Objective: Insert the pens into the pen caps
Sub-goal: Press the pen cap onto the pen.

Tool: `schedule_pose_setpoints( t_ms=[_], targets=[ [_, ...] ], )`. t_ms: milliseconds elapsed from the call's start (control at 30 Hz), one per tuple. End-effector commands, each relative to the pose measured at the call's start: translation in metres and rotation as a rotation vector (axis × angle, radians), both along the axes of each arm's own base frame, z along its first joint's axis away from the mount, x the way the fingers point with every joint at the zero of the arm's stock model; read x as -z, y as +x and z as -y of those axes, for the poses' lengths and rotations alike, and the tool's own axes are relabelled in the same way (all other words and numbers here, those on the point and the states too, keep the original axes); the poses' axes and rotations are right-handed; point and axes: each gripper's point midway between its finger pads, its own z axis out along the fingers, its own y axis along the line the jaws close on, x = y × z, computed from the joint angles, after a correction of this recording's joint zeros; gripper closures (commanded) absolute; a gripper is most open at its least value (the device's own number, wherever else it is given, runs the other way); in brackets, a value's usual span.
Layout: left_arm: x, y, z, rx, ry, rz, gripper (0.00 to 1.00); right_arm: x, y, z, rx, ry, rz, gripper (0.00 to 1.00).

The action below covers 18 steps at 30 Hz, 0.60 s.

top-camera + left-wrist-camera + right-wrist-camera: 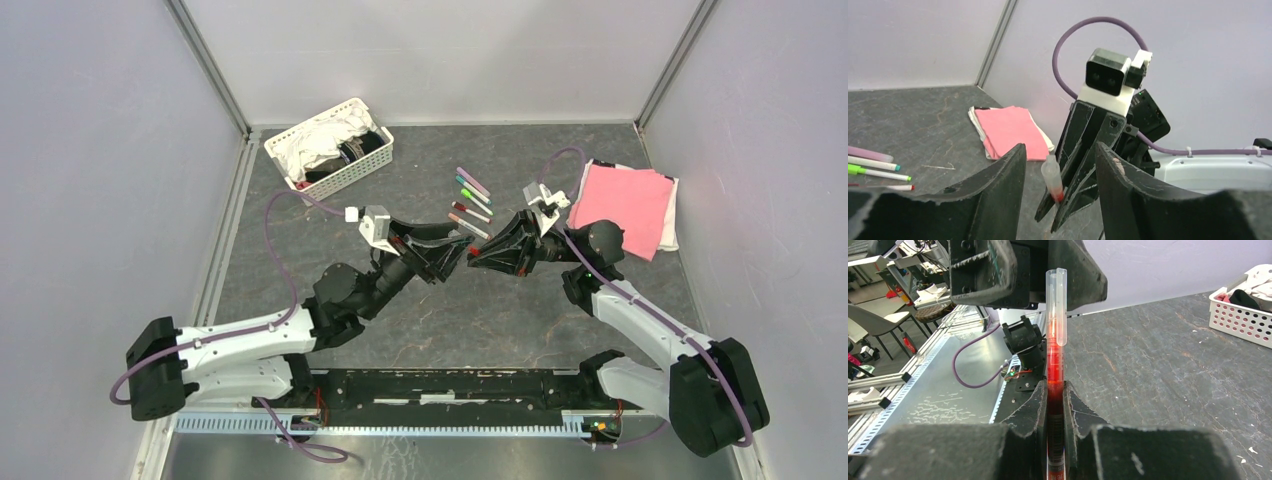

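Observation:
My right gripper (1055, 392) is shut on a red pen (1054, 365), which points at the left arm. A clear pen cap (1057, 305) sits over the pen's tip. My left gripper (1060, 172) is open, its two fingers standing either side of that capped tip (1052, 177) without touching it. From above, the left gripper (453, 256) and right gripper (480, 252) meet tip to tip at mid table. Several other pens (470, 203) with coloured ends lie in a row just behind them; four of these pens (875, 165) show at the left wrist view's left edge.
A folded pink cloth (625, 205) lies on a white one at the back right. A white basket (330, 148) of cloth and dark items stands at the back left. Grey walls close in the table on three sides.

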Motion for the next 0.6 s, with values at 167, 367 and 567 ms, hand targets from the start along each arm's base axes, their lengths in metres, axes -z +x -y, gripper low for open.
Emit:
schedule_pose_setpoints(
  t_ms=[167, 367, 567],
  targets=[
    [-0.025, 0.003, 0.013, 0.030, -0.023, 0.018, 0.46, -0.005, 0.003, -0.002, 0.019, 0.017, 0.014, 1.00],
    [-0.020, 0.002, 0.013, 0.037, -0.016, 0.011, 0.48, -0.007, 0.005, -0.002, 0.028, 0.025, -0.005, 1.00],
    [-0.018, 0.002, 0.016, 0.042, -0.013, 0.007, 0.80, -0.006, 0.005, -0.002, 0.028, 0.027, -0.008, 1.00]
  ],
)
